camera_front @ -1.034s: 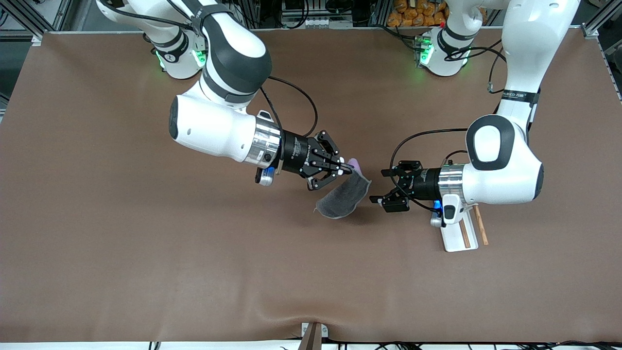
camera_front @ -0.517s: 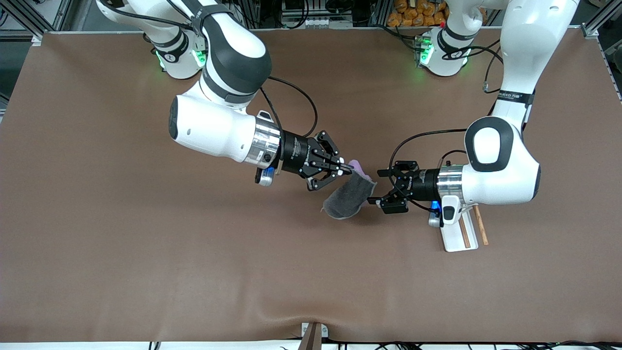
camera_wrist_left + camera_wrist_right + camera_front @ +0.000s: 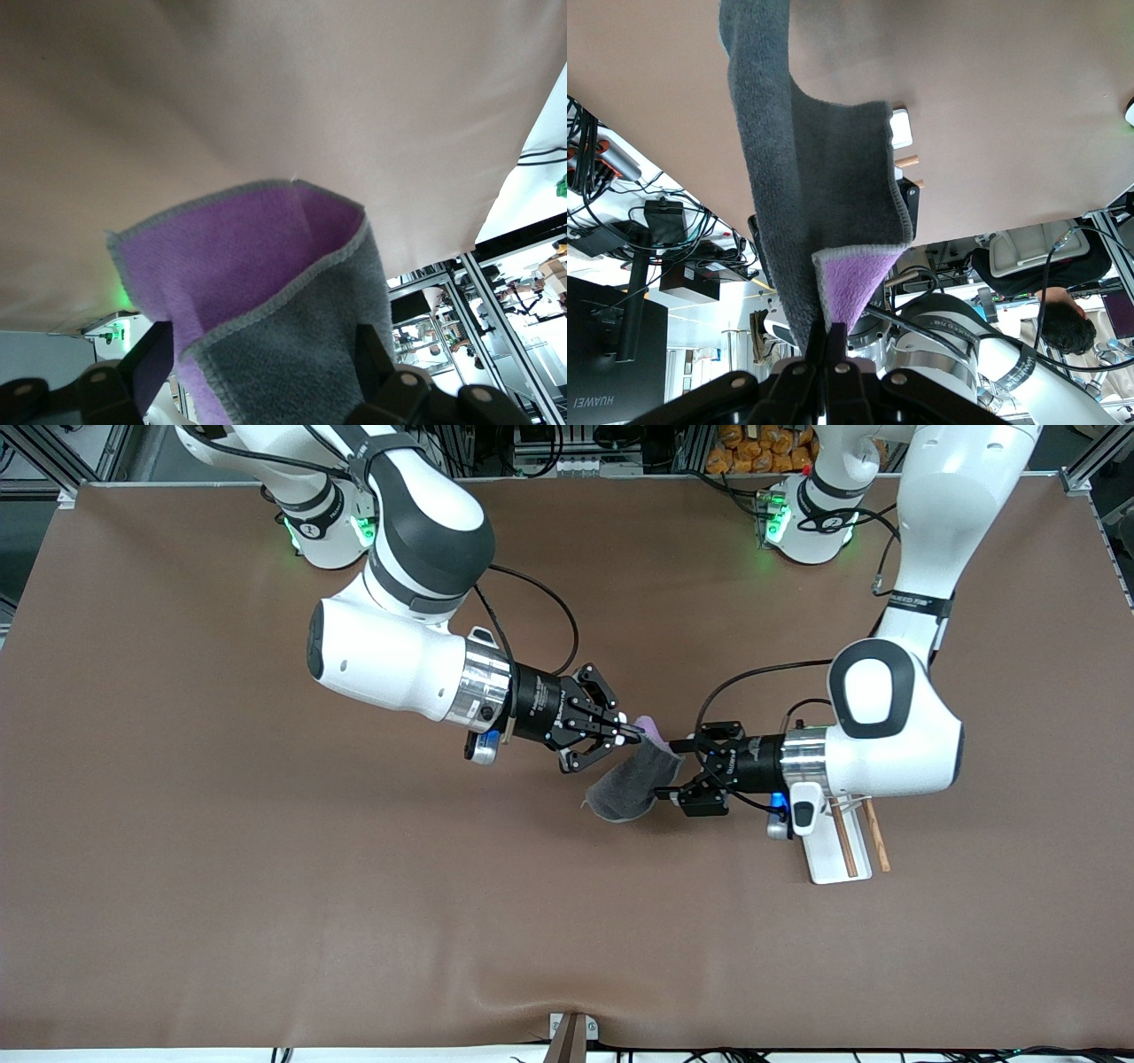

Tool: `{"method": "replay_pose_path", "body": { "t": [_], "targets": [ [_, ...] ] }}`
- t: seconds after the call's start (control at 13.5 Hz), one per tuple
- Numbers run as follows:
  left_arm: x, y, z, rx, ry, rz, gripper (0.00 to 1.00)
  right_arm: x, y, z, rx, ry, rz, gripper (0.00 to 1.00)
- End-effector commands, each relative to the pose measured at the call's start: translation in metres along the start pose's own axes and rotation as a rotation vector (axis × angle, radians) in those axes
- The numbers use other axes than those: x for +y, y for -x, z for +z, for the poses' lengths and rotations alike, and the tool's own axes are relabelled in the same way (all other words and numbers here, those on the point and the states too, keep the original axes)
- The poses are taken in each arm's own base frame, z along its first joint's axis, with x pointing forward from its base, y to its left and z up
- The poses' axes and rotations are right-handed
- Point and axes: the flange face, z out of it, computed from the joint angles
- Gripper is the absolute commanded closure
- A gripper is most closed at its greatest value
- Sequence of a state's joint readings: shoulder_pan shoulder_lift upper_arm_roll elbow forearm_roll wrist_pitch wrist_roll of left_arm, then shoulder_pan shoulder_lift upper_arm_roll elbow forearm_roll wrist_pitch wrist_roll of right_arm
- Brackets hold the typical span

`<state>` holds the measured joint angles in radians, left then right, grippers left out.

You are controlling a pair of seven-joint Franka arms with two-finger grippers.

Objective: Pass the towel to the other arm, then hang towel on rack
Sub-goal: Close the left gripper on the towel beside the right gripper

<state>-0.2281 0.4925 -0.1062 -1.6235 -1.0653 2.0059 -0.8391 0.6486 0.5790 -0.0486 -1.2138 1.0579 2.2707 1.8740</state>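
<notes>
- Table [image 3: 266,886] fills your front view in brown.
- Rack [image 3: 833,859] sits at centre right, under the left arm's wrist.
- Towel [image 3: 631,786] hangs at centre frame, pinched tight at its top corner by your right gripper [image 3: 633,735].
- Left gripper [image 3: 680,772] has its jaws wide, straddling the towel's edge.

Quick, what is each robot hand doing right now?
Right gripper: shut on the towel.
Left gripper: open around the towel's edge, not gripping yet.
</notes>
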Motion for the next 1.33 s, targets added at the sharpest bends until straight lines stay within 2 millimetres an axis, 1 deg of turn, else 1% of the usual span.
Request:
{"method": "replay_pose_path", "body": {
  "t": [0.0, 0.15, 0.3, 0.59, 0.81, 1.03, 1.11, 1.26],
  "targets": [
    [0.004, 0.002, 0.001, -0.007, 0.023, -0.016, 0.1, 0.0, 0.005, -0.001, -0.021, -0.006, 0.02, 1.0],
    [0.006, 0.003, -0.008, -0.009, 0.042, -0.018, 0.13, 0.0, 0.005, -0.001, -0.021, -0.006, 0.02, 1.0],
    [0.012, 0.007, -0.014, -0.017, 0.062, -0.014, 0.15, 0.0, 0.005, -0.001, -0.021, -0.006, 0.02, 1.0],
    [0.013, 0.008, -0.016, -0.017, 0.066, -0.011, 0.2, 0.0, 0.004, -0.001, -0.021, -0.005, 0.02, 1.0],
    [0.014, 0.005, -0.021, -0.011, 0.071, -0.011, 0.21, 0.0, 0.004, -0.002, -0.021, -0.006, 0.02, 1.0],
    [0.017, 0.007, -0.036, -0.006, 0.093, -0.007, 0.21, 0.0, 0.004, -0.001, -0.021, -0.005, 0.019, 1.0],
    [0.021, 0.01, -0.041, -0.005, 0.103, 0.0, 0.22, 0.0, 0.004, -0.002, -0.02, -0.006, 0.02, 1.0],
    [0.023, 0.007, -0.046, -0.002, 0.111, 0.003, 0.24, 0.001, 0.004, -0.001, -0.02, -0.003, 0.021, 1.0]
  ]
}}
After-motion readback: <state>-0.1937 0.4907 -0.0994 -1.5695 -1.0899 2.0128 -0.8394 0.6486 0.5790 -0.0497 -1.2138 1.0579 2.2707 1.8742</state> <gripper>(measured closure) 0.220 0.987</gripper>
